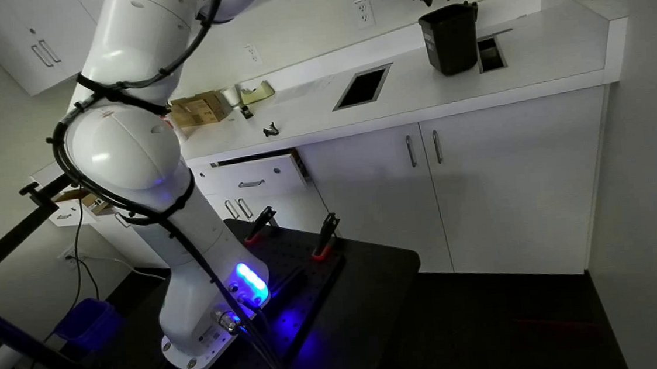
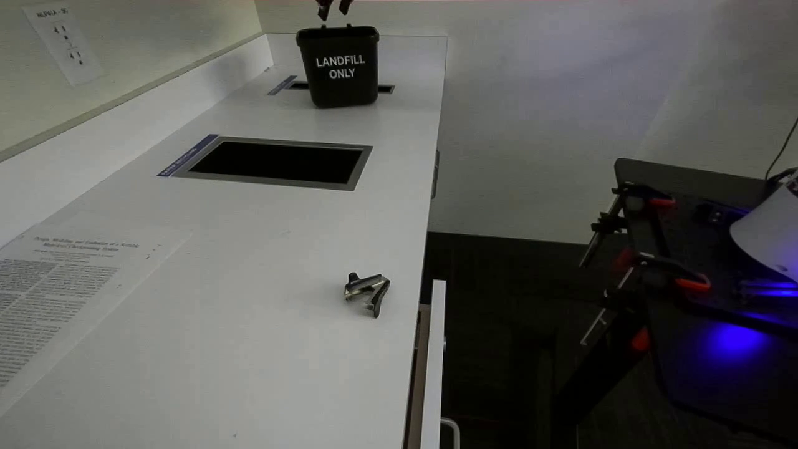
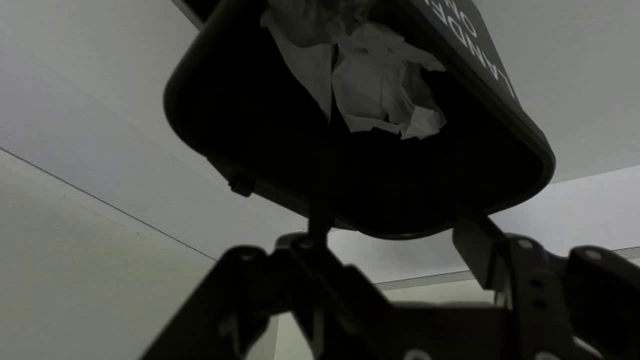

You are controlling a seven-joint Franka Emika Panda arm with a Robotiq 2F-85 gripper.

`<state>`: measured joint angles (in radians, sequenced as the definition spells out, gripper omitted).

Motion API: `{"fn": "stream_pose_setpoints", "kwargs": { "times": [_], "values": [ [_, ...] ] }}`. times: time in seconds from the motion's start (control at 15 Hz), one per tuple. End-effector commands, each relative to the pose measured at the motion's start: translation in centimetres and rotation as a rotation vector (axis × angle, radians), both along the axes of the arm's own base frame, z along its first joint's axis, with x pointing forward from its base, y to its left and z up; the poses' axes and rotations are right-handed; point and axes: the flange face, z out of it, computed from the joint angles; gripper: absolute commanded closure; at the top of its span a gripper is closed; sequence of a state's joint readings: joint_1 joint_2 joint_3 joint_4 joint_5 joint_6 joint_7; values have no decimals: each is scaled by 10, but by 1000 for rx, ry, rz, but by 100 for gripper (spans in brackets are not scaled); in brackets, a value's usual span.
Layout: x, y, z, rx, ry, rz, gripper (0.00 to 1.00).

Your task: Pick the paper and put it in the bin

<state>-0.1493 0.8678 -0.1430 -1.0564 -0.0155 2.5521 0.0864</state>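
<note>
Crumpled paper [image 3: 367, 82] in the bin [image 2: 343, 90], hand [image 1: 437, 0] wide above it

The paper lies inside the bin; in the wrist view it sits towards twelve o'clock of the mouth, close to the lettered wall. The bin stands upright on the white surface [image 2: 268, 362], and in an exterior view its near wall reads LANDFILL ONLY. Just above the rim hangs the hand, near twelve o'clock from the bin in both exterior views; its fingers [image 3: 475, 247] are set well apart, a broad gap between them.

Clock hours from the bin, in an exterior view: a dark rectangle [image 2: 280, 163] in a pale frame sits at seven o'clock. A smaller dark rectangle [image 2: 299, 85] is partly hidden behind the bin. A small hinged metal tool [image 2: 368, 290] lies at six, and a printed sheet [image 2: 62, 280] lies flat at eight.

Also from the bin, in an exterior view, a cardboard box [image 1: 196, 110] is close to nine o'clock. The white arm [image 1: 123, 145] stands about eight, with a blue light [image 1: 252, 283] at its base, and is cut off above.
</note>
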Motion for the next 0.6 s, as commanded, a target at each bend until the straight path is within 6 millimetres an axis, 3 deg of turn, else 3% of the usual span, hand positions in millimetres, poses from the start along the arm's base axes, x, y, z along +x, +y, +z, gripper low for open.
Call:
{"fn": "stream_pose_setpoints", "kwargs": {
  "times": [0.0, 0.53],
  "values": [
    [6, 1, 8, 18, -5, -4, 2],
    [4, 4, 4, 0, -16, 8, 0]
  ]
}}
